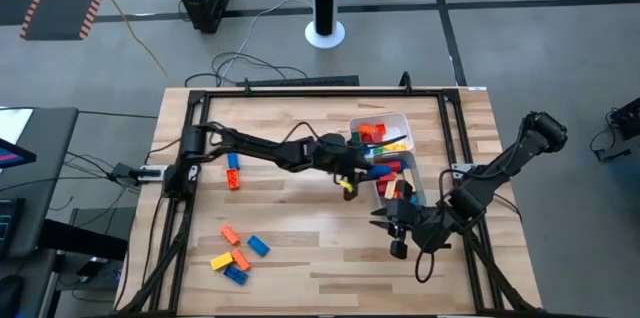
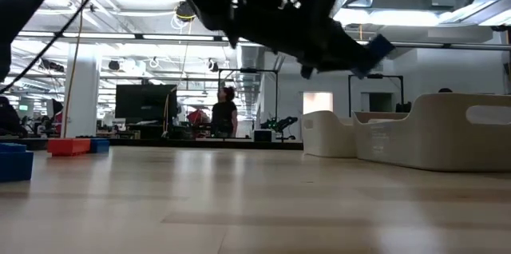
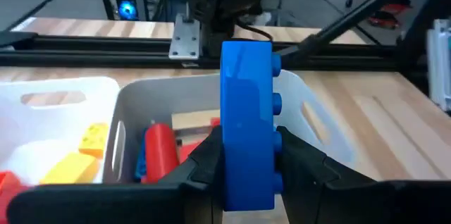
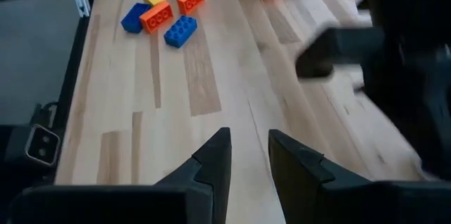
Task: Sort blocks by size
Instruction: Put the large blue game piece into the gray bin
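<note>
My left gripper (image 3: 250, 157) reaches from the table's left and is shut on a long blue block (image 3: 246, 118), which hangs in the air at the tubs (image 1: 378, 170). Behind it stand a white tub (image 3: 63, 97) with yellow and red blocks and a second tub (image 3: 310, 111) with red, blue and wood-coloured blocks. The right gripper (image 4: 250, 146) hovers over bare wood near the table's front right (image 1: 397, 230), its fingers a little apart with nothing between them. Loose orange, blue and yellow blocks (image 4: 163, 14) lie flat at the front left, and two more (image 1: 232, 170) lie at the left. My left gripper pinches the blue block near one end (image 3: 236, 178) between its two fingers, one on the studded face and one on the opposite flat face. The fingers come nearly level from the table's left. The block juts out past the fingertips, lifted clear of the tubs.
A black metal frame (image 1: 300, 93) runs around the tabletop. The two tubs (image 1: 385, 128) stand side by side at the right centre, with several blocks in each. Open wood lies in the middle and near part of the table (image 1: 320, 248).
</note>
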Tool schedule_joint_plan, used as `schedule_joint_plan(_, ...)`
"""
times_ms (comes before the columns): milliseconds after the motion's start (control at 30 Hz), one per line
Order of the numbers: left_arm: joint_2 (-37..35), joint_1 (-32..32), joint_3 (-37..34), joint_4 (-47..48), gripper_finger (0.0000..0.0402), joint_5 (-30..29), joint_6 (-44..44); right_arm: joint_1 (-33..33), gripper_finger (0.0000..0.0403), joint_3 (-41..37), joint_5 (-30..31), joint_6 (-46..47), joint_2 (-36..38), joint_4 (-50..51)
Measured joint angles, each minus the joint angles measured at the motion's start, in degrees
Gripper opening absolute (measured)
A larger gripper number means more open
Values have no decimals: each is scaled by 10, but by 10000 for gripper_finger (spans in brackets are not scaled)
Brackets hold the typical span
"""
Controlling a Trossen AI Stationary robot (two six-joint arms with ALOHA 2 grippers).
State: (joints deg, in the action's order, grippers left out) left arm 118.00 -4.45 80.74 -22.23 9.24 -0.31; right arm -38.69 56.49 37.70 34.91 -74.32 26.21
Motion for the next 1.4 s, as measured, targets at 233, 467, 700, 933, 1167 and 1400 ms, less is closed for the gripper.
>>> schedule_joint_plan(233,91,0,111,55,97,-6,-5,-2,123,4,13,-18,0,-2)
schedule_joint_plan(467,84,-3,156,164,169,-12,23,-11,123,4,14,-20,0,1)
schedule_joint_plan(700,27,-7,160,313,207,-23,47,-12,123,4,13,-8,0,7)
schedule_joint_plan(933,-56,4,78,420,171,-52,27,-32,123,4,8,41,0,52)
schedule_joint_plan(1167,-218,56,-99,423,129,-114,-27,-40,123,4,8,57,0,66)
schedule_joint_plan(1400,-374,175,-216,507,124,-114,-124,-14,123,-9,85,37,-34,18)
